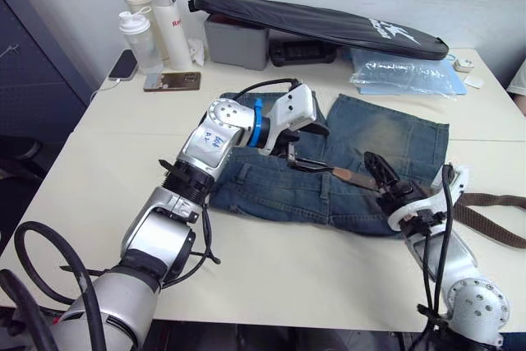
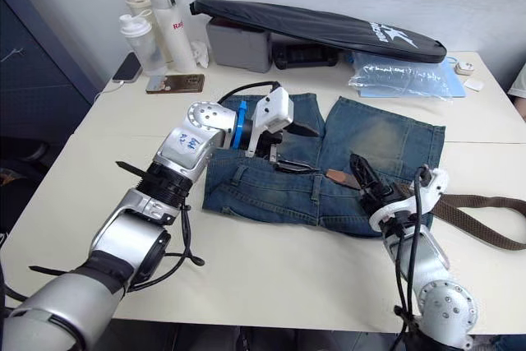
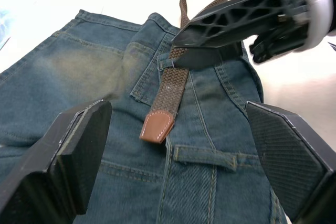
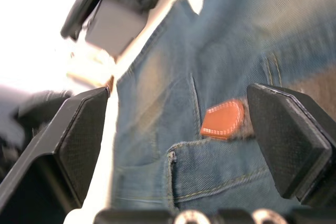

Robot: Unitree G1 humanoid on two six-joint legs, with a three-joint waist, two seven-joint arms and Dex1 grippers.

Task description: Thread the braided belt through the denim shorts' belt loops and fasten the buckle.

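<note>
The faded blue denim shorts (image 1: 362,162) lay flat on the cream table (image 1: 99,178), waistband toward the robot. The dark-brown braided belt (image 3: 173,85) ran along the waistband from the robot's right, passing under one blue denim belt loop (image 3: 167,64); its tan leather tip (image 3: 156,127) rested on the denim just short of the next loop (image 3: 205,157). The rest of the strap trailed onto the table at the right.

The left gripper (image 1: 297,152) hung over the waistband, fingers spread wide, holding nothing. The right gripper (image 1: 380,174) hung over the belt with fingers parted.

At the table's far side stood bottles (image 1: 152,26); the white one bore red lettering, illegible. A long black bag (image 1: 320,22) carried white lettering, also illegible.
</note>
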